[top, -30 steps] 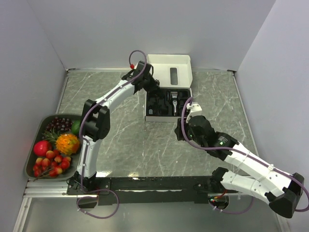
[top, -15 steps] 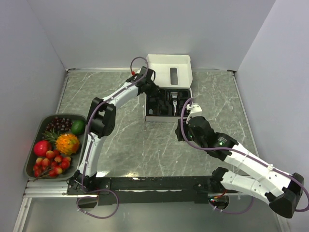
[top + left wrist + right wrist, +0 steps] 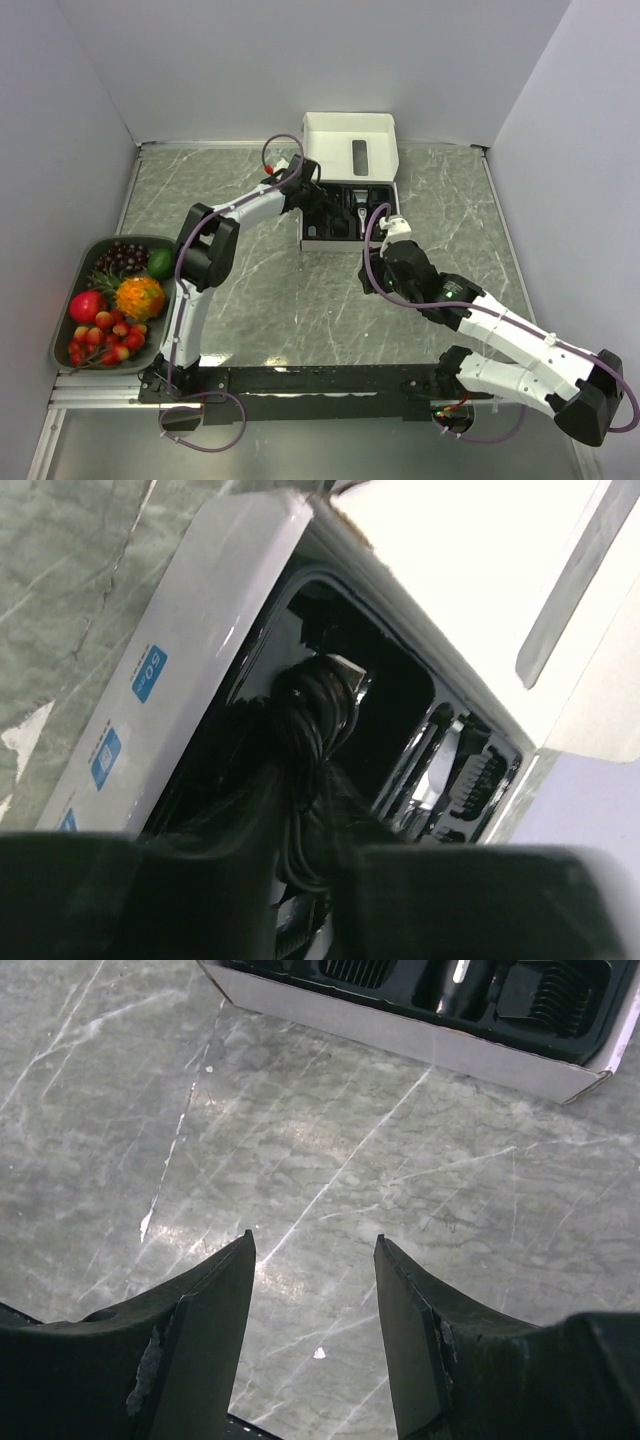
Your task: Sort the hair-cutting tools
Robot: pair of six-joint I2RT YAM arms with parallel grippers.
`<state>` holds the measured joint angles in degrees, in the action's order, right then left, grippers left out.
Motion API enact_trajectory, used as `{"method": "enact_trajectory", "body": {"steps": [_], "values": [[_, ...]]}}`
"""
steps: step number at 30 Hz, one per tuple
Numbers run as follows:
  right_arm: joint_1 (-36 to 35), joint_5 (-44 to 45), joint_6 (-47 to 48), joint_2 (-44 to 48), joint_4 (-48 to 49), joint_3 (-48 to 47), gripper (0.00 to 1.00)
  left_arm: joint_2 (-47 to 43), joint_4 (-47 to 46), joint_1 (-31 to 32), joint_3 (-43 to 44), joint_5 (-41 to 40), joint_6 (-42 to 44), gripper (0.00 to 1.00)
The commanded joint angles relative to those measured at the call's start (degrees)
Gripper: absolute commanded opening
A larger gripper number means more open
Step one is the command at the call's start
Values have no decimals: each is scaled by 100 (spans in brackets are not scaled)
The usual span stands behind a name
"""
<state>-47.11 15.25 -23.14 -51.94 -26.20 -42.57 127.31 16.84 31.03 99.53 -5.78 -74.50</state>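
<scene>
"Where's the left gripper [image 3: 310, 860]?"
"Inside the white box [image 3: 215, 610], at the coiled black cable [image 3: 312, 715]. I can't tell its grip."
"And the right gripper [image 3: 315, 1260]?"
"Spread and empty over the grey marble table [image 3: 120, 1110]. White walls [image 3: 90, 100] stand all around. The left arm [image 3: 215, 235] is stretched far and the right arm [image 3: 500, 330] is bent low."

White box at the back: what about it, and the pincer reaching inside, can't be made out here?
- Left wrist view: the coiled black cable's lower end disappears behind the left pincer's blurred dark fingers, so I cannot tell whether it is gripped.
- Top view: the contents of the white cardboard box are too small to name.
- Right wrist view: the picture's top edge cuts off most of the box.
</scene>
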Motion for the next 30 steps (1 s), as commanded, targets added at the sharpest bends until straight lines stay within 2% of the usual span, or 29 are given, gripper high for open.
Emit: {"method": "enact_trajectory", "body": {"steps": [1,3,5,11,18,22,25,26,30], "values": [[-52,-39,-33,35,185,64,61,-171,-190,53,58,-81,-196,38],[-44,-30,-42,35,176,73,63,-197,-234,53,76,-37,-188,49],[-52,-22,-42,44,176,73,64,-232,-339,61,76,-11,-161,54],[-44,13,2,-18,159,-50,65,-619,-480,61,67,-28,40,57],[26,672,20,-280,45,-549,70,-1496,-296,53,41,33,532,57],[517,629,81,-571,62,-998,71,-2033,-155,53,-170,-37,989,60],[1202,331,108,-826,185,-1323,72,-2402,-6,18,-354,-168,1341,65],[1639,139,38,-896,150,-1429,72,-2490,-5,-17,-433,-247,1420,68],[2397,-31,-392,-1255,457,-1745,73,-2825,-102,-254,-898,-345,1728,73]]}}
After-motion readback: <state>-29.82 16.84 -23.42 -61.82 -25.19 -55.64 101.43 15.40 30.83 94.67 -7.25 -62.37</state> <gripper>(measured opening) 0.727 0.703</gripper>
